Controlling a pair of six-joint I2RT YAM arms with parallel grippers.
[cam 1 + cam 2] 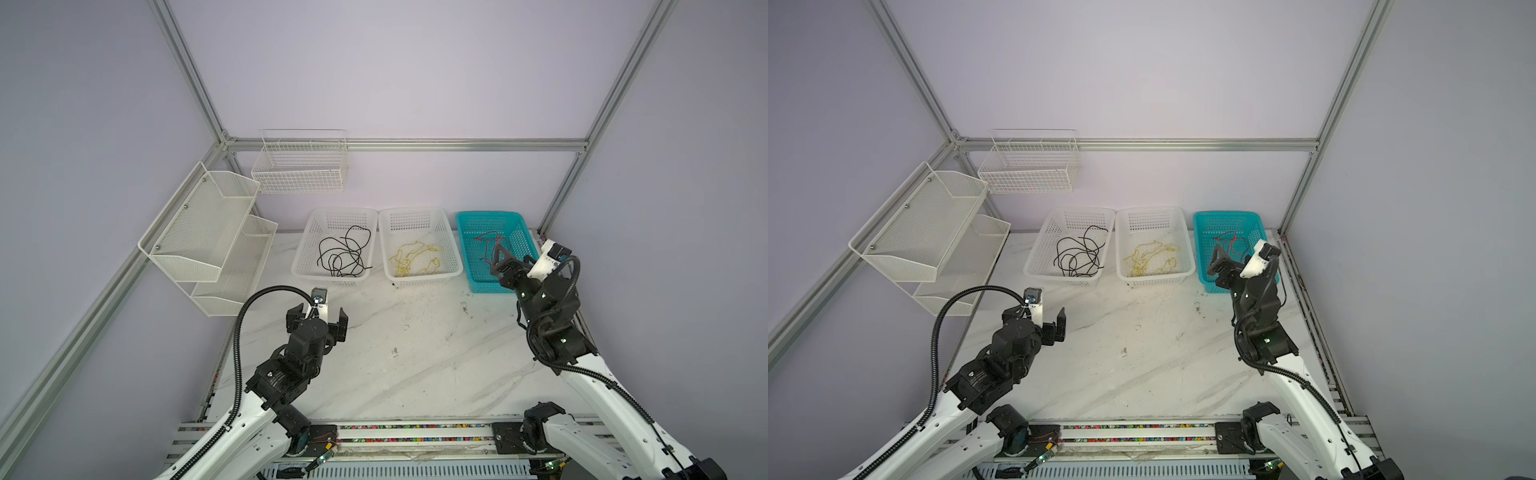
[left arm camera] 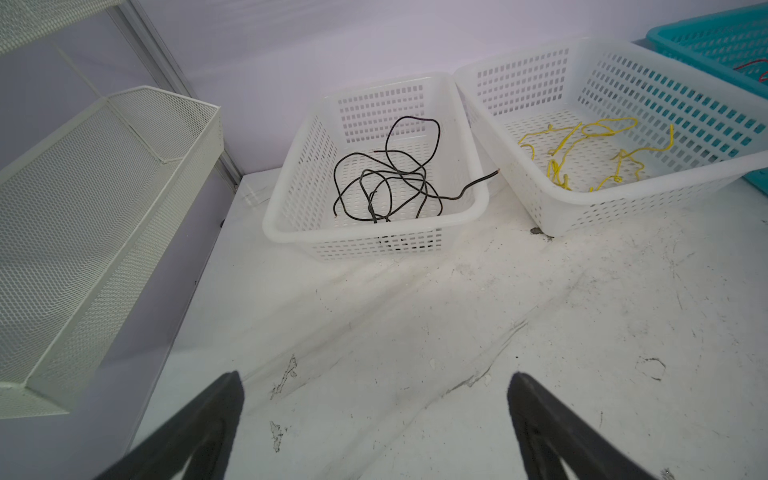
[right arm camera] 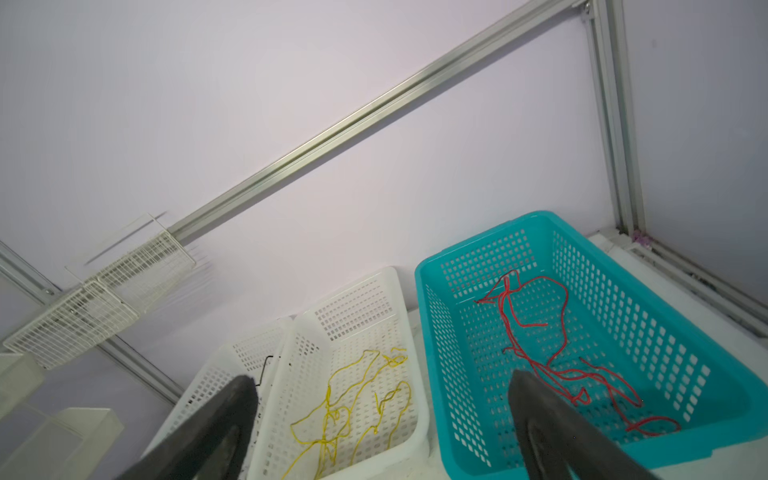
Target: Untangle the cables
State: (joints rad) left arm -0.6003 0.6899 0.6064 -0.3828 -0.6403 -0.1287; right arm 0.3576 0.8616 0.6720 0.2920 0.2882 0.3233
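**Claws.** The left claw (image 1: pixel 319 312) hangs above the bare tabletop (image 1: pixel 415 353), near its left edge and short of the basket row. In the left wrist view, the left claw (image 2: pixel 376 380) has its jaws spread wide. It is empty, and only the marbled surface shows between them. The right claw (image 1: pixel 512 255) is positioned over the near end of the teal basket (image 1: pixel 519 232). In the right wrist view, the right claw (image 3: pixel 382 378) is also fully spread and grips nothing. One of its fingers (image 3: pixel 540 415) overlaps the red cable (image 3: pixel 536 328) in this view; contact cannot be confirmed.

**Cables.** Three perforated baskets stand side by side along the far edge of the tabletop.
- The left white basket (image 1: pixel 303 274) contains the black cable (image 1: pixel 343 253), loosely looped. One end projects over the basket rim toward the middle basket.
- The middle white basket (image 1: pixel 453 249) contains the yellow cable (image 1: pixel 415 259), spread across its floor.
- The teal basket occupies the far right corner and contains the red cable, lying in loose strands on its floor.
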